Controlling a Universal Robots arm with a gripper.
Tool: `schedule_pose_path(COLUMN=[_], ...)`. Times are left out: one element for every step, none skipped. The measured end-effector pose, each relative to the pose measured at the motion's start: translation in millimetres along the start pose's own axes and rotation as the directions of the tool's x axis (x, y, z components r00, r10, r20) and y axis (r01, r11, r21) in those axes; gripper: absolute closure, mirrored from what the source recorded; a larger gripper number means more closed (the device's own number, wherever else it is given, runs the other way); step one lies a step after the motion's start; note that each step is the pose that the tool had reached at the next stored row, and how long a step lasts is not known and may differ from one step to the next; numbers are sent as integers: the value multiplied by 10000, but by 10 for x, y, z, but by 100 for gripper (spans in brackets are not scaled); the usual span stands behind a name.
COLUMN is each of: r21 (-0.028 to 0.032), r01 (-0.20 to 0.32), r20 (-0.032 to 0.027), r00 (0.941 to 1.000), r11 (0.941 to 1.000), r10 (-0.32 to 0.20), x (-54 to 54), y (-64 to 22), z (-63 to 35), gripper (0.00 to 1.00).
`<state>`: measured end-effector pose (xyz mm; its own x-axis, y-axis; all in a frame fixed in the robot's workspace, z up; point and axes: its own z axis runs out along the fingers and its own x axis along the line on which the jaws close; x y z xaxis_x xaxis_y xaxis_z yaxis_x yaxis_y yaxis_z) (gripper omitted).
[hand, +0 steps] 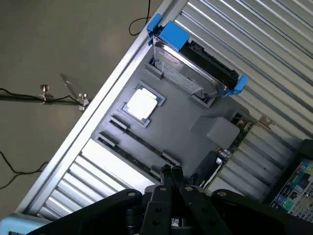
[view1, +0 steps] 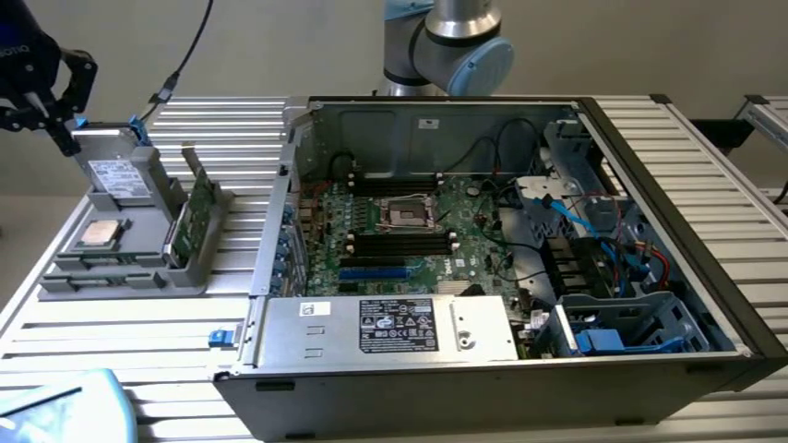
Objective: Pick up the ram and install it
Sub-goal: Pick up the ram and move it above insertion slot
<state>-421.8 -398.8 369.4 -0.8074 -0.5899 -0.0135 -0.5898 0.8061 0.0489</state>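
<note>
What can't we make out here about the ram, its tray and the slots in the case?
- Ram, wrist view: seen edge-on in the gray tray, so its chips and label are hidden and the stick count is unclear.
- End effector, wrist view: its shut tips and body cover the tray's near end.
- Motherboard slots, exterior view: too small to tell filled from free.

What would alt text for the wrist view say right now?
The gripper, fingers shut, hangs over a grey parts tray on a slatted metal table, its tips near the tray's long narrow slots. The tray also holds a hard drive in blue brackets, a square processor and a green card.
</note>
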Motion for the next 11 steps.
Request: schedule_pose_path(r21=[2, 5, 9, 11, 15, 19, 22, 26, 30, 34, 38], r01=[184, 363, 556, 723, 909, 1093, 1272, 1451, 1628, 1812, 1994], r20=[-2, -3, -4, -5, -4, -6, -7, -8, -9, -9, -10], r00=[9998, 9993, 9985, 9974, 9959, 9940, 9919, 9894, 9867, 9834, 9799], r11=[9998, 9993, 9985, 9974, 9959, 9940, 9919, 9894, 9867, 9834, 9799], r10=[-184, -363, -556, -723, -909, -1093, -1272, -1451, -1628, -1812, -1994], x=[0, 0, 0, 0, 0, 0, 0, 0, 0, 0, 0], y=[1, 1, 1, 1, 1, 1, 0, 1, 1, 1, 0], z=[0, 0, 1, 1, 1, 1, 1, 1, 2, 2, 2], gripper=[89, 89, 89, 89, 89, 89, 89, 89, 89, 89, 89])
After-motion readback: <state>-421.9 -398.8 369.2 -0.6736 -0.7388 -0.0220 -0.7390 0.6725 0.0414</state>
